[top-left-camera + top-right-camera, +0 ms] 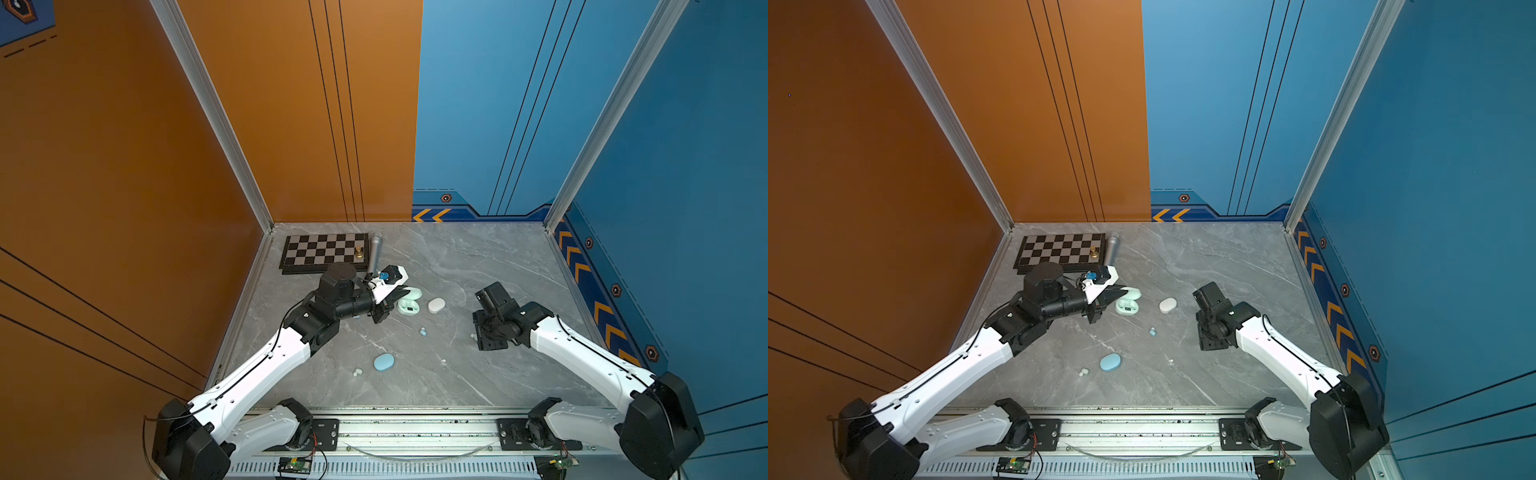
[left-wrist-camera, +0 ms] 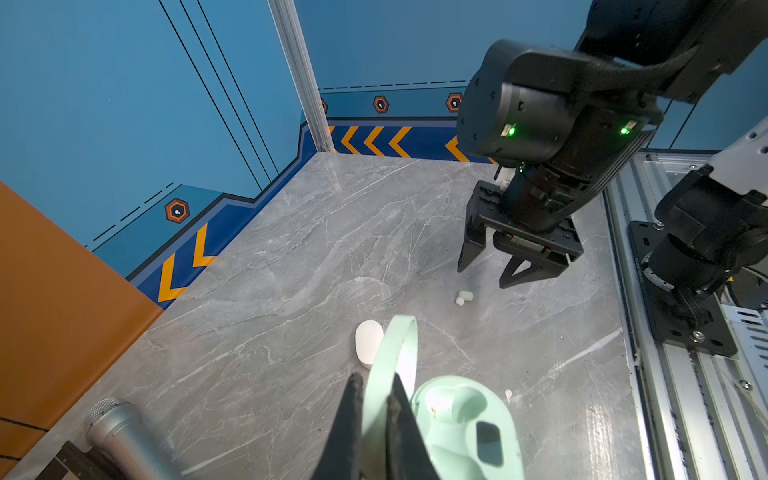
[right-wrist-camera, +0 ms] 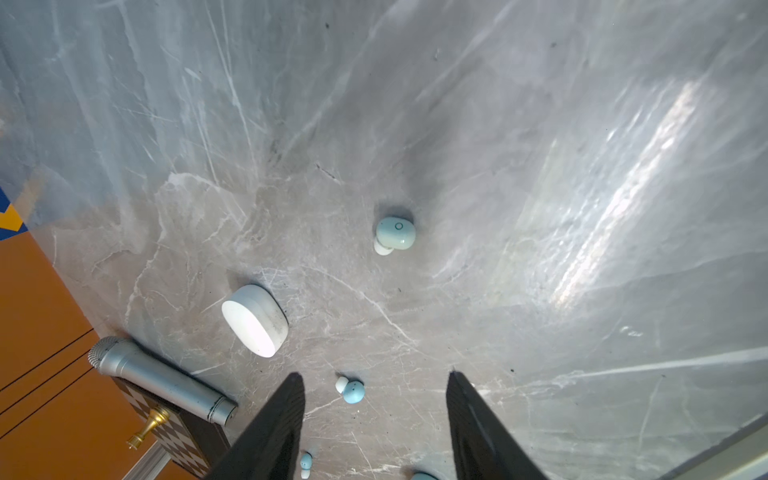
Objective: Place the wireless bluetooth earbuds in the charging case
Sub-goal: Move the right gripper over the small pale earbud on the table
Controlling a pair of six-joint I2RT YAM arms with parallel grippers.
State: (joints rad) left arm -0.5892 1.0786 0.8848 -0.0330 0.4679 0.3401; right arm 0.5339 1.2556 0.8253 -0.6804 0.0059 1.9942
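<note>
A pale green charging case is held open above the table, seen in both top views. Its raised lid is pinched in my shut left gripper. My right gripper hangs open and holds nothing, just above a pale green earbud on the table. A light blue earbud lies further toward the middle. Another pale green earbud sits near the front left.
A shut white case lies on the table, and a shut blue case sits nearer the front. At the back left are a chessboard with a gold piece and a silver microphone.
</note>
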